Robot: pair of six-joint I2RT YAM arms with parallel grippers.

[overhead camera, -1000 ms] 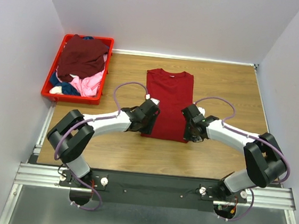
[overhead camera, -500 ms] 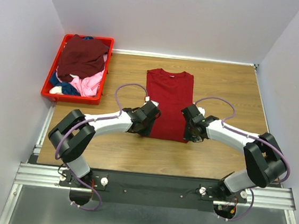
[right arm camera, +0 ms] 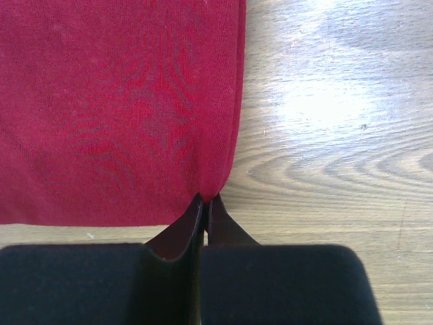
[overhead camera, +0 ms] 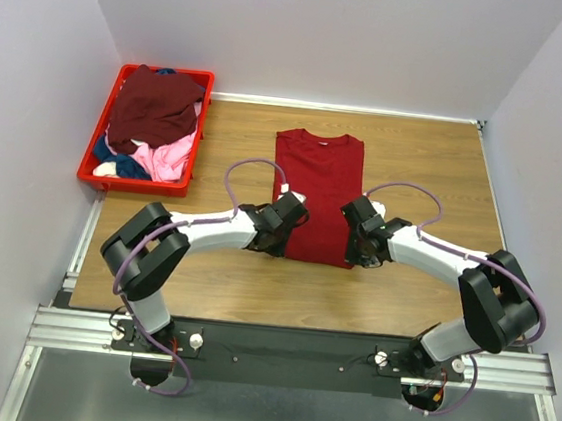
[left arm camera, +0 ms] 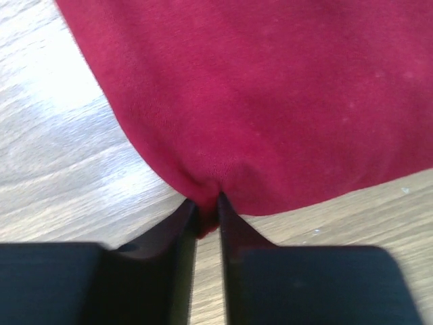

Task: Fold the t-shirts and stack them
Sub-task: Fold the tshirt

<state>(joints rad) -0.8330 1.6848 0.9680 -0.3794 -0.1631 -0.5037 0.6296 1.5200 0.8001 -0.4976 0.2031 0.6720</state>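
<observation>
Leftmost, off the table's far-left corner: a red plastic crate (overhead camera: 90,172), heaped with loose shirts. On top, a dark maroon t-shirt (overhead camera: 156,105), crumpled and spilling toward the far rim. Below it, toward the near side, a pink t-shirt (overhead camera: 169,159), with some dark blue cloth (overhead camera: 109,150) showing at the near-left corner and a pale scrap just beside it. None of these folded.

Next, on the wooden table (overhead camera: 436,167), well apart from the crate: a bright red t-shirt (overhead camera: 316,179), lying flat near the middle as a narrow upright rectangle, round neck toward the far wall, hem toward the arm bases. No sleeves sticking out at the sides.

At the shirt's near-left corner: left gripper (left arm camera: 206,206), down low at the table, jaws drawn in to a narrow gap with a pinch of red cloth caught between the fingers (left arm camera: 177,257). Fabric puckered and pulled to a point at the tips.

At the near-right corner: right gripper (right arm camera: 205,202), likewise low over the wood, jaws pressed together on the corner of the red shirt, cloth gathered into a small fold right at the fingertips (right arm camera: 223,227). Bare wood grain to the right of that edge.
</observation>
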